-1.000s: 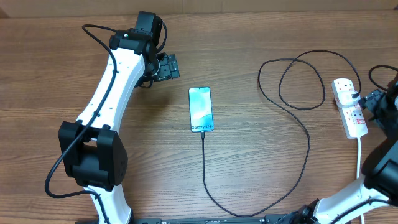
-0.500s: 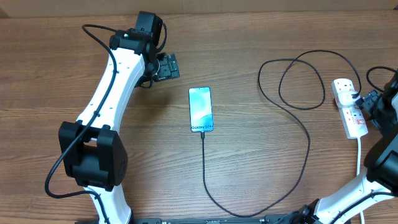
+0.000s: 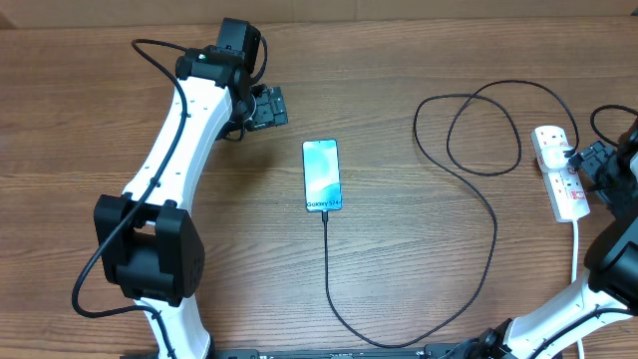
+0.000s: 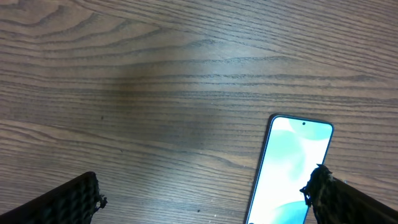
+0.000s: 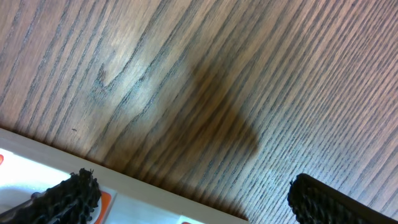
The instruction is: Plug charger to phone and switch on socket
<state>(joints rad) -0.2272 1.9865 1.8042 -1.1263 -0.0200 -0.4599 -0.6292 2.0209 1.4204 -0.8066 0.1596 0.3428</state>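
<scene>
Nearest, the long thin black charger cable (image 3: 325,249) curves along the brown wooden desk (image 3: 419,60) and meets the near end of the slim teal-screened phone (image 3: 321,176) (lying flat, mid-desk). Off to the right, the right arm's fingers (image 5: 62,199) spread released above the white power strip (image 3: 560,172). Farthest, the left arm's fingers (image 4: 68,202) hang released, grasping nothing, just beyond the phone.

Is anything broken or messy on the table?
Nothing stands out. The phone lies flat and straight, screen up. The charger runs from its near end in loose loops, not knotted, over to the socket on the right side, which sits flat with no visible damage.
</scene>
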